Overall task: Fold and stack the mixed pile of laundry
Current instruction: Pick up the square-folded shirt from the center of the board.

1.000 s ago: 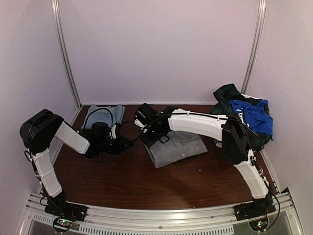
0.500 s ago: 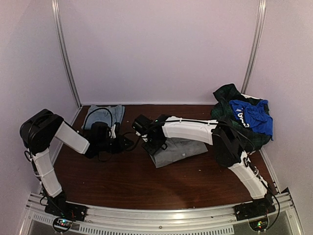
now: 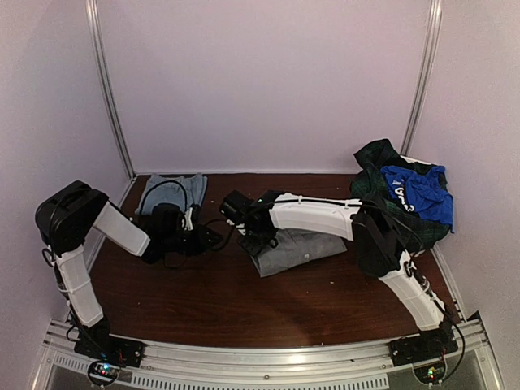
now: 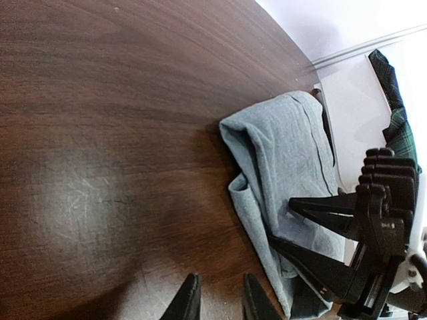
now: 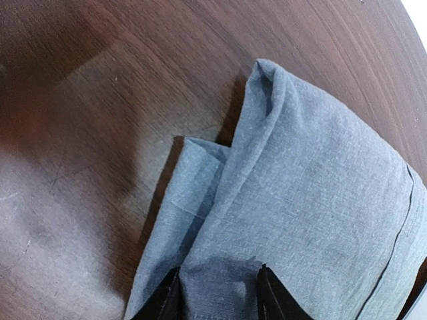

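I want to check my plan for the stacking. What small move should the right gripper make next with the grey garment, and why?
Probably finish closing, then lift slightly and carry left toward the folded stack. The right gripper is still closing on an edge of the grey garment, which looks folded; the left gripper is open and empty.

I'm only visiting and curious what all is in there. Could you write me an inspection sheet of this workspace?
Surface: dark, glossy wooden table.
Job's things: rumpled laundry pile at back right, plaid with a bright blue piece on top; folded grey garment in the middle; folded blue-grey stack at back left.
Clutter: nothing seen.
Grippers: left gripper slightly open, empty, over the table; right gripper partly open, still closing on the grey garment's edge.
Cables: black cables loop along the arms, one over the blue-grey stack.
Surroundings: pale walls; metal rail at the near edge.
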`<state>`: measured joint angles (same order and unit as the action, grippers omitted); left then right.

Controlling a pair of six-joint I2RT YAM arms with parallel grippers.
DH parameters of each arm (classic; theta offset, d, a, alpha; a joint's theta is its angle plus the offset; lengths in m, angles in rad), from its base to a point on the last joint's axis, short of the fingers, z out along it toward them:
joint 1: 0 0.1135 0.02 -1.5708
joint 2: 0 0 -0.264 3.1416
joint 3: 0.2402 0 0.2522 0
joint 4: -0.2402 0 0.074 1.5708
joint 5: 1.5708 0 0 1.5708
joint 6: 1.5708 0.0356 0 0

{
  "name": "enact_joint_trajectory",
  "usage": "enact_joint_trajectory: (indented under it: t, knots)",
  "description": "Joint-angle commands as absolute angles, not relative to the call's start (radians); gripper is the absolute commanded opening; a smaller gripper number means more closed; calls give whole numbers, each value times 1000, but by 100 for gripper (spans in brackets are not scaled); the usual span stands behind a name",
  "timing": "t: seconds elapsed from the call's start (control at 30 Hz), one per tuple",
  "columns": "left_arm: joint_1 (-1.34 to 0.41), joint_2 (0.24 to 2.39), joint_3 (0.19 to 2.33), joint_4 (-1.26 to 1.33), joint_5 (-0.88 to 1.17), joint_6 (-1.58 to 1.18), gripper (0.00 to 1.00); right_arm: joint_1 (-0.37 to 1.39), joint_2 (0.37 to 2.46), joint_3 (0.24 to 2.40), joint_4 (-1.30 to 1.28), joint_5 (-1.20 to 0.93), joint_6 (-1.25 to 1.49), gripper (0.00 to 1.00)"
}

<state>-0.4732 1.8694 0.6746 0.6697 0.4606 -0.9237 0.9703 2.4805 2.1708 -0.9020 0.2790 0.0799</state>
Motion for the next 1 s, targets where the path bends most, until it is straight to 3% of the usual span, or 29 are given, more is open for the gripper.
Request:
enact_joint_trajectory:
  t: [0.0, 0.37, 0.57, 0.97]
  knots:
    - [-479, 1926, 668, 851, 496, -1003, 22, 971, 2512, 2194, -914, 312, 86, 36]
    - [-462, 2045, 578, 1162, 464, -1198, 31, 939, 2437, 2070, -798, 210, 116, 1]
    - [-427, 2103, 503, 1295, 446, -1283, 40, 934, 2365, 1978, -722, 172, 122, 0]
    - [-512, 2124, 632, 1160, 485, -1237, 39, 915, 2249, 1849, -579, 91, 141, 0]
